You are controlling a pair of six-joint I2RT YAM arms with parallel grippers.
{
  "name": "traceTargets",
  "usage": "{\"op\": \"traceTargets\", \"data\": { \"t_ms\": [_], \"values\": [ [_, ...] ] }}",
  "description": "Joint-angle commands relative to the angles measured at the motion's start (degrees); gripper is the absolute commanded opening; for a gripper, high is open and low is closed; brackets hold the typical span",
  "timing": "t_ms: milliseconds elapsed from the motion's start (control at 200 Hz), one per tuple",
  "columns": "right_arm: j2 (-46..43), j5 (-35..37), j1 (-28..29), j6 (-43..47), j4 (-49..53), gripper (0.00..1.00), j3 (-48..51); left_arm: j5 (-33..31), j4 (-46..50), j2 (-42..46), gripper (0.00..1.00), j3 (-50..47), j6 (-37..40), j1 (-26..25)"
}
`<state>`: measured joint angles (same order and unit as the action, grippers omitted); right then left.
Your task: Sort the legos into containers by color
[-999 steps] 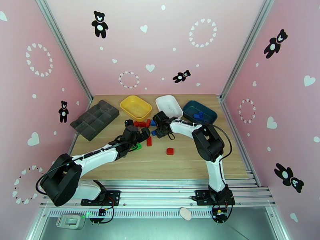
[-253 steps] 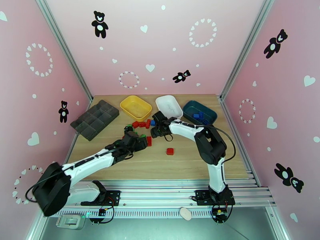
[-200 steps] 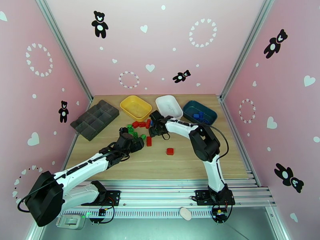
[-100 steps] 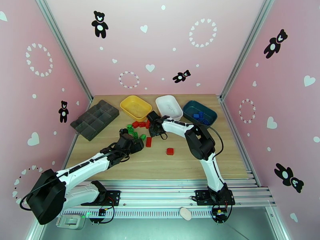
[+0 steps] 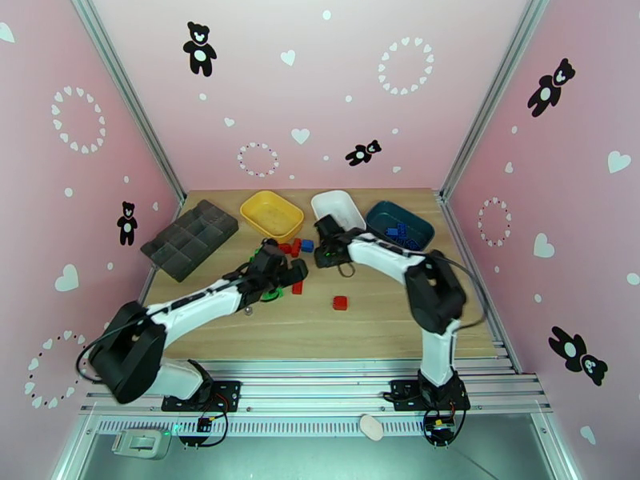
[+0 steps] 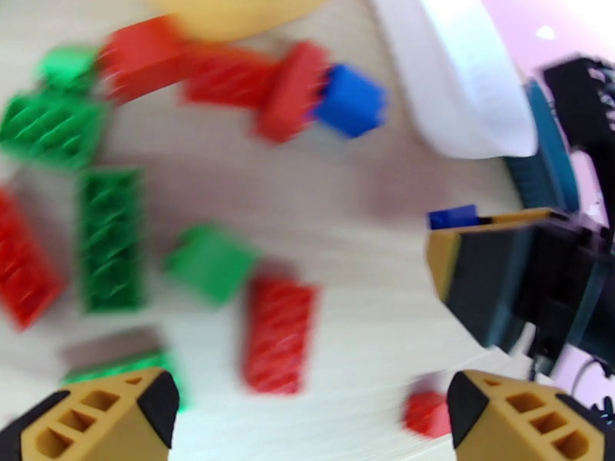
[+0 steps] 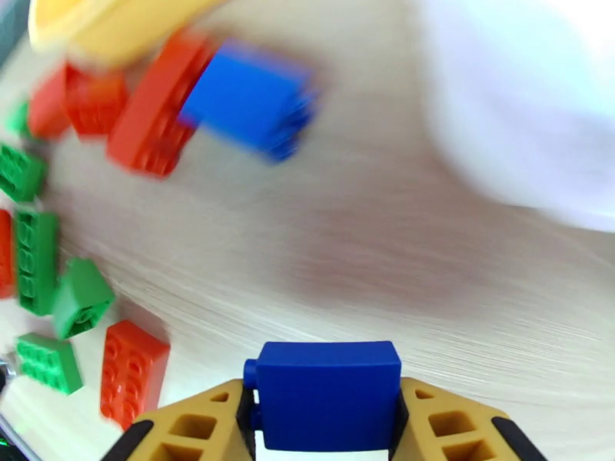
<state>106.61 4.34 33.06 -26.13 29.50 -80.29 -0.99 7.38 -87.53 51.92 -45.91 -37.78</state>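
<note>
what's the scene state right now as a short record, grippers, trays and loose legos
right gripper: shut on a held blue brick, above the table near the white tray
left gripper: open, holding nothing, over loose red bricks and green bricks
teal tray: holds blue bricks
yellow tray: no bricks seen inside
white tray: no bricks seen inside
loose blue brick: on the table beside the red ones
lone red brick: apart, nearer the arm bases
</note>
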Motion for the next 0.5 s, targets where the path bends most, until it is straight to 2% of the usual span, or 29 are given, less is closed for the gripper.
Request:
{"op": "traceTargets", "data": {
  "t_ms": [0, 240, 390, 496],
  "values": [
    [-6.6, -0.7, -5.2, 0.6, 0.0, 0.44, 3.3, 4.7, -2.1, -6.4, 0.98, 9.5, 2.3, -2.9],
    [-11.6, -0.9, -18.8, 1.2, 1.1, 0.44, 4.1, 8.8, 2.0, -24.5, 0.97, 31.8, 4.2, -7.8],
    [-7.9, 0.6, -24.6, 1.5, 2.2, 0.44, 0.1, 10.2, 5.5, -31.7, 0.96, 41.9, 4.6, -8.9],
    [-4.2, 0.8, -27.2, 1.4, 2.3, 0.45, -2.9, 10.0, 7.4, -33.7, 0.95, 45.0, 5.1, -9.3]
  ]
}}
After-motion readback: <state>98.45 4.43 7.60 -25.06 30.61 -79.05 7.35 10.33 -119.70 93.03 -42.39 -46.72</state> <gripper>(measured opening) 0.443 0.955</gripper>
